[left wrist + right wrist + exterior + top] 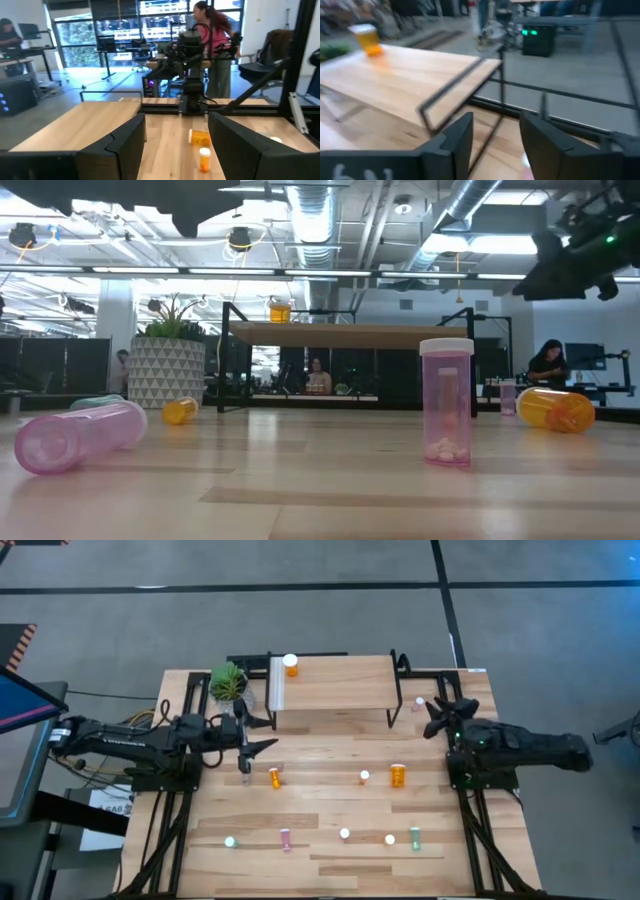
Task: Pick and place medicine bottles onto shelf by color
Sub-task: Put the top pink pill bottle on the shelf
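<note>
Shelf [335, 688]: one orange bottle [290, 665] upright near its white-strip end.
Right gripper [437, 712]: my fingers parted, empty, beside shelf's other end.
Left gripper [256, 747]: parted, empty, above table [330, 865].

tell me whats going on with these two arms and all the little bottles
Two robot arms are sorting medicine bottles onto a low wooden shelf. One orange bottle already stands upright on it, near the white strip. The right gripper hangs open beside the shelf's right end, close to a pink bottle on the table, holding nothing. The left gripper hovers open near a small orange bottle. The other bottles are scattered over the table, some standing, some on their sides.
</note>
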Tool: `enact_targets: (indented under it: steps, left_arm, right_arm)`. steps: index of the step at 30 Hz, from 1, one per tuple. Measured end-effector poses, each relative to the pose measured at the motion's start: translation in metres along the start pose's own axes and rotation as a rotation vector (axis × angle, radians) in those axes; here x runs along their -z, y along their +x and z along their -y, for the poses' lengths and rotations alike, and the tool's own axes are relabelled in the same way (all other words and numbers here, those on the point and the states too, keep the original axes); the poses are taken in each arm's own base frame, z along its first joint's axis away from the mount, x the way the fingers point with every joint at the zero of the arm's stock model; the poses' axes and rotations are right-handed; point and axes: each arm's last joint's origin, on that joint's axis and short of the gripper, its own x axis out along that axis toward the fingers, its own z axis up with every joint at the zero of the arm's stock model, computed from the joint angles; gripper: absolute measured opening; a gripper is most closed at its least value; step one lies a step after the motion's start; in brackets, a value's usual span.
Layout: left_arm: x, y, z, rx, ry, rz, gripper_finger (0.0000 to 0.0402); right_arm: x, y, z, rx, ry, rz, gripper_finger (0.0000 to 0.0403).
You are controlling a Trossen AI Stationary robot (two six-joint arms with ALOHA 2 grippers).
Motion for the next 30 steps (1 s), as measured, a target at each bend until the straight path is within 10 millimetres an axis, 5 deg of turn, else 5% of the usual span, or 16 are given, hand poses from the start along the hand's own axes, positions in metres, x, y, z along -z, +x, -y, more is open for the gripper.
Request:
enact_targets:
  steps: [16,30]
  left_arm:
    - [0.001,0.001,-0.004,-0.02,-0.017,-0.008,0.0206]
    - [0.002,0.0,-0.004,-0.02,-0.015,-0.025,0.0206]
  right_arm:
    - [-0.006,0.052,0.013,0.105,-0.003,-0.304,0.0208]
    - [0.028,0.085,0.043,0.109,0.09,-0.333,0.0208]
